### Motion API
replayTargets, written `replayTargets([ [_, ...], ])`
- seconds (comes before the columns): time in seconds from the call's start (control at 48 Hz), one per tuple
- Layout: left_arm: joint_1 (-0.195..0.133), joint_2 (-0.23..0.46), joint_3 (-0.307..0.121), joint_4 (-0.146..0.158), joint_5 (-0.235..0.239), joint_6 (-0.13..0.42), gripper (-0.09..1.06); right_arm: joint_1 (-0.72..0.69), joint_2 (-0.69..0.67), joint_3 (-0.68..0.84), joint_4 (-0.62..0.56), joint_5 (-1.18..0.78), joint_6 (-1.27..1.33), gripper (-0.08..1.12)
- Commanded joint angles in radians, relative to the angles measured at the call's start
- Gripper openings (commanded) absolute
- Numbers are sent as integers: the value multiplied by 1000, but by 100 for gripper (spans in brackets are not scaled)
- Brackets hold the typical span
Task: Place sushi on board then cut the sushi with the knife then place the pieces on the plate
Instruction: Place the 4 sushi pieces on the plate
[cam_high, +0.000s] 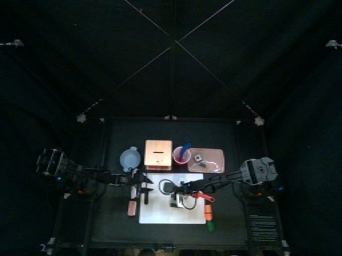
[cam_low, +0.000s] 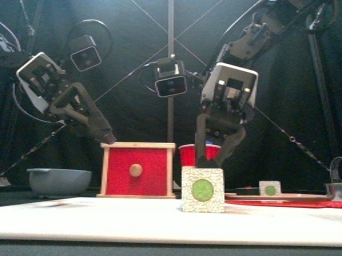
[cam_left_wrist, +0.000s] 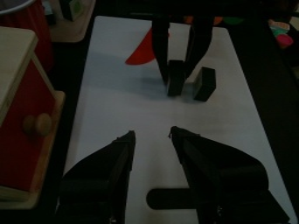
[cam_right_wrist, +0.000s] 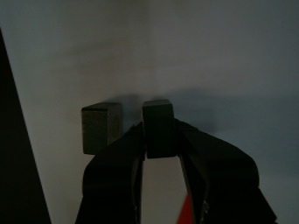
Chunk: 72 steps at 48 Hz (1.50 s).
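**R gripper on one sushi piece, board → tray step pending**

Setup: white board (cam_left_wrist: 105, 105) lies mid-table. The pink tray (cam_high: 210, 158) is behind it twd back right, and the wooden box (cam_left_wrist: 24, 96) is at back left.

Task obj: two dark blocks stand upright on the board, just beside each other w/ a thin gap. They read as already separated, so I judge the cutting part done, at least for this pair.

R gripper (cam_right_wrist: 159, 138): comes down from above w/ jaws drawn in narrow on the sushi piece (cam_right_wrist: 158, 112), pinching its two flat sides. The piece looks seated on the board, not lifted. A side grip makes sense, since the block stays upright for the carry.

The second piece (cam_right_wrist: 101, 127) stands outside the jaws, untouched. The gap probably lets one jaw slip in w/o knocking it.

L gripper (cam_left_wrist: 152, 138): well above the board's left end, facing along it twd the pieces. Jaws are parted a moderate amt w/ nothing between them. It sits well apart from the R gripper, so prob. parked clear of the carry path.

Red wedge (cam_left_wrist: 142, 51) lies flat on the board beyond the R gripper. Possibly the toy knife, can't confirm.

Risk: the neighbour block may tip on lift-off.
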<state>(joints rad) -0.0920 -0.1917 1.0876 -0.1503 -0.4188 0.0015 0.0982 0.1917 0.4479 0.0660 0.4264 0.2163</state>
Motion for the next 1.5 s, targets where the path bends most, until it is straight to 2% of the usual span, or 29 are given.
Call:
replayTargets([
  [0.021, 0, -5, -9, -2, -5, -2, 78, -32, -115, 12, 6, 34, 0, 56],
  [0.292, -2, -5, -11, -2, -5, -2, 78, -129, -319, 178, 28, 69, 2, 56],
  [0.583, 0, -5, -12, -2, -5, -2, 78, -334, -563, 423, 32, 75, 2, 56],
  [0.729, 2, -5, -12, -2, -5, -2, 78, -430, -641, 511, 25, 103, 0, 56],
  [1.125, 2, -5, -15, -2, -6, -2, 78, -594, -689, 604, -43, 110, 0, 58],
  [1.5, 0, -5, -15, -11, -5, -3, 78, -614, -683, 617, -52, 54, 0, 81],
])
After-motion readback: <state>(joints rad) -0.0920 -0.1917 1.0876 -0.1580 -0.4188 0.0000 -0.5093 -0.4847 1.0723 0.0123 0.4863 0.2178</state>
